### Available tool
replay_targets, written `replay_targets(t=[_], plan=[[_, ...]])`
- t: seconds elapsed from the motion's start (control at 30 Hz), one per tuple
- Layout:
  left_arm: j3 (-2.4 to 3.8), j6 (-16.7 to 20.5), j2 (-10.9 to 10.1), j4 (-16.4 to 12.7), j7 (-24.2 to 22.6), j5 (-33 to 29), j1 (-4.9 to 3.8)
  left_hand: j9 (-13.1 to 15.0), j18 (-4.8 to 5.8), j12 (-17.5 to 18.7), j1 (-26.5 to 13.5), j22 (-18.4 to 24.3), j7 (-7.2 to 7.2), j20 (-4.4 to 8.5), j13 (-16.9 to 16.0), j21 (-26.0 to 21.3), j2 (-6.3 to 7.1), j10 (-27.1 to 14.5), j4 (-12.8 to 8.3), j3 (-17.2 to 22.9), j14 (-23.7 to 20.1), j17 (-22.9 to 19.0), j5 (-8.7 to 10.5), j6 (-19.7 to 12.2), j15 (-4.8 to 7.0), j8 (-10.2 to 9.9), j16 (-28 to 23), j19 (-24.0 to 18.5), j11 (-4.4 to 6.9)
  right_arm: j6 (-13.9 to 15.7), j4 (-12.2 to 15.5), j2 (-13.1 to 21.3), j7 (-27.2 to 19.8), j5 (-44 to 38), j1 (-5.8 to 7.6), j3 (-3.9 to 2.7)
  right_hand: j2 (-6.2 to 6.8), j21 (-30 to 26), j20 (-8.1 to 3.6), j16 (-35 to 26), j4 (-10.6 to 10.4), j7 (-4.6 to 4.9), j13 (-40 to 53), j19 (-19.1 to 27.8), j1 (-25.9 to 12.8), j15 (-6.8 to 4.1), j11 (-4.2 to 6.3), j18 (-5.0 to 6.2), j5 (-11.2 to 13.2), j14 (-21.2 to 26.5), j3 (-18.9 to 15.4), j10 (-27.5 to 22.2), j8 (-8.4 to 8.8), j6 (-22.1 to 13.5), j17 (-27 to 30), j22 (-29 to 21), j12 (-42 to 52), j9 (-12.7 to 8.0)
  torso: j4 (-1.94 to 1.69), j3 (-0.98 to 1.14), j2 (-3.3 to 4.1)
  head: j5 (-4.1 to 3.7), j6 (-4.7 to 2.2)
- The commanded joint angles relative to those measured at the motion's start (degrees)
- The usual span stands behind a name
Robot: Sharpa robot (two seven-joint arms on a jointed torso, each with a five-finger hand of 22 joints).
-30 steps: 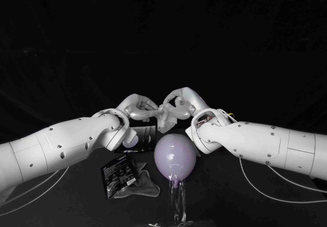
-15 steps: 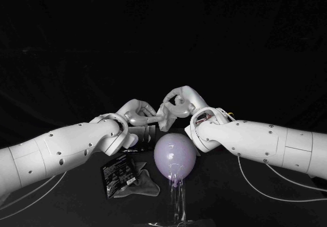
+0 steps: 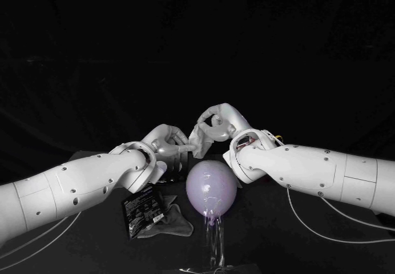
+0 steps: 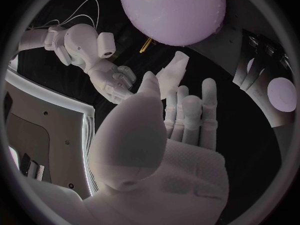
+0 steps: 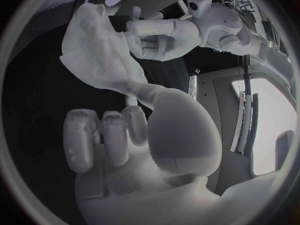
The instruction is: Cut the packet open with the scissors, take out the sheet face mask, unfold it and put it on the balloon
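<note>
I see the sheet face mask [image 3: 197, 138], partly folded, held up just behind and above the balloon [image 3: 212, 187], hanging from my right hand. My right hand [image 3: 221, 124] pinches its upper edge between thumb and a finger, the other fingers curled in. My left hand [image 3: 169, 141] is part open at the opposite edge, thumb apart from nearly straight fingers. The packet [image 3: 141, 210] lies on the surface to the left of the balloon, with a crumpled pale sheet [image 3: 170, 222] touching it.
</note>
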State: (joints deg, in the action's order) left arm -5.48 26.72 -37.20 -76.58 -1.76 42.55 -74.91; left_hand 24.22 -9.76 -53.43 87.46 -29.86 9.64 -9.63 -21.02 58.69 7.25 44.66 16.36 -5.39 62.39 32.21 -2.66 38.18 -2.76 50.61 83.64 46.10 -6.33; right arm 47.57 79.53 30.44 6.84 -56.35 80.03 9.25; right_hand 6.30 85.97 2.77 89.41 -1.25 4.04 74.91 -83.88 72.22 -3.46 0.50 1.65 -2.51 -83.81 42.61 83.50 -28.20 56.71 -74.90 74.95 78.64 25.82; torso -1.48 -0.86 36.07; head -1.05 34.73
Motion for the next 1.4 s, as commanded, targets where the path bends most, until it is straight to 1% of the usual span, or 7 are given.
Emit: replay_targets(t=[0.03,0.63,0.7,0.83,0.97,1.1,1.4], plan=[[0.10,3.11,-0.40,-0.43,-1.67,0.42,0.01,-0.55,-0.80,-0.57,1.24,-0.20,0.26,0.16,0.00,0.42,-0.30,-0.85,0.02,-0.83,1.10,0.71,-0.13,-2.07,-0.18,-0.61,0.42,0.67,-0.04,0.05,-0.24,-0.07,0.46,-0.51,0.05,-0.05,-0.52,0.16,-0.32,0.25,0.32,-0.17,4.53,-4.20,0.12,-0.39,-0.03,-0.73,-0.29,-6.04,0.08,0.51,-2.04,0.40,-14.57,13.84,0.15,1.59,0.03,0.04,-0.04,-0.03,-0.01],[0.18,7.01,-5.26,-6.74,-5.59,-0.06,0.88,-0.16,-0.76,-1.16,5.83,-0.56,0.36,0.47,0.96,1.00,-3.01,-0.74,-0.27,-0.67,2.38,0.73,-0.17,-3.00,-0.19,2.14,0.32,1.10,-0.04,-0.24,-0.96,-0.28,1.00,-0.71,0.05,-0.05,-0.52,0.16,-0.32,0.25,0.32,-0.17,4.53,-4.20,0.12,-0.39,-0.03,-0.73,-0.29,-6.04,0.08,0.51,-2.04,0.40,-14.57,13.84,0.15,1.59,-0.08,0.00,-0.05,-0.19,-0.01],[0.18,6.56,-4.94,-6.82,-6.23,-0.63,1.11,-3.35,-0.74,1.15,6.17,-0.44,0.22,0.54,2.73,0.65,-3.86,-0.34,0.14,-1.05,0.40,-3.06,-0.05,-2.70,-0.05,-2.71,-0.90,0.64,-0.01,-0.30,-0.72,-0.28,0.98,-0.72,0.05,-0.05,-0.52,0.16,-0.32,0.25,0.32,-0.17,4.53,-4.20,0.12,-0.39,-0.03,-0.73,-0.29,-6.04,0.08,0.51,-2.04,0.40,-14.57,13.84,0.15,1.59,-0.04,-0.04,-0.04,-0.13,0.04],[0.20,5.96,-4.00,-6.28,-7.06,-1.91,1.52,-5.24,-0.70,3.82,5.42,-0.29,0.41,0.49,4.47,0.33,-4.28,-0.33,0.20,-1.77,-0.96,-5.83,-0.18,-1.53,-0.30,-5.41,-1.79,0.40,0.02,-0.40,-0.25,-0.29,0.96,-0.72,0.05,-0.05,-0.57,0.23,-0.34,0.26,0.62,-0.17,4.49,-4.23,-0.05,-0.41,-0.01,-0.74,-0.30,-6.05,0.25,0.49,-2.07,0.40,-14.59,13.86,0.06,1.60,0.06,-0.04,0.06,-0.06,-0.05],[0.22,5.49,-3.20,-5.71,-7.65,-2.90,1.84,-10.81,-0.75,12.70,5.26,0.30,-0.46,0.41,10.26,-0.72,-5.90,4.98,0.42,-4.04,-1.91,-8.71,0.07,4.89,0.35,-13.18,-3.33,0.38,0.36,-0.48,0.12,-0.30,0.95,-0.73,0.05,-0.05,-0.57,0.23,-0.34,0.26,0.62,-0.17,4.49,-4.23,-0.05,-0.41,-0.01,-0.74,-0.30,-6.05,0.25,0.49,-2.07,0.40,-14.59,13.86,0.06,1.60,0.04,0.06,0.06,-0.08,-0.03],[0.25,5.36,-2.28,-4.93,-7.95,-3.94,2.04,-12.58,-0.73,14.83,4.95,0.47,-0.54,0.49,11.50,-1.01,-6.11,6.28,0.23,-5.45,-1.97,-9.18,-0.15,5.74,0.37,-16.34,-3.58,0.54,0.54,-0.57,0.56,-0.25,0.94,-0.73,0.05,-0.05,-0.57,0.29,-0.35,0.26,0.72,-0.18,4.58,-4.26,-0.11,-0.42,-0.01,-0.76,-0.31,-6.05,0.30,0.54,-2.08,0.40,-14.58,13.88,0.14,1.61,0.02,0.08,-0.01,-0.01,0.08],[0.30,5.49,-1.02,-3.54,-7.19,-5.87,2.18,-14.33,-0.68,16.30,3.11,0.68,0.93,0.32,12.23,-1.36,-5.64,6.18,0.20,-7.77,-2.00,-9.49,-0.14,4.30,-0.56,-19.80,-3.69,0.77,-0.59,-0.62,2.07,0.21,0.84,-0.75,0.05,-0.05,-0.59,0.33,-0.35,0.27,0.79,-0.18,4.61,-4.27,-0.15,-0.42,-0.01,-0.77,-0.32,-6.05,0.34,0.56,-2.09,0.41,-14.60,13.89,0.17,1.61,0.05,0.09,-0.05,-0.01,-0.12]])
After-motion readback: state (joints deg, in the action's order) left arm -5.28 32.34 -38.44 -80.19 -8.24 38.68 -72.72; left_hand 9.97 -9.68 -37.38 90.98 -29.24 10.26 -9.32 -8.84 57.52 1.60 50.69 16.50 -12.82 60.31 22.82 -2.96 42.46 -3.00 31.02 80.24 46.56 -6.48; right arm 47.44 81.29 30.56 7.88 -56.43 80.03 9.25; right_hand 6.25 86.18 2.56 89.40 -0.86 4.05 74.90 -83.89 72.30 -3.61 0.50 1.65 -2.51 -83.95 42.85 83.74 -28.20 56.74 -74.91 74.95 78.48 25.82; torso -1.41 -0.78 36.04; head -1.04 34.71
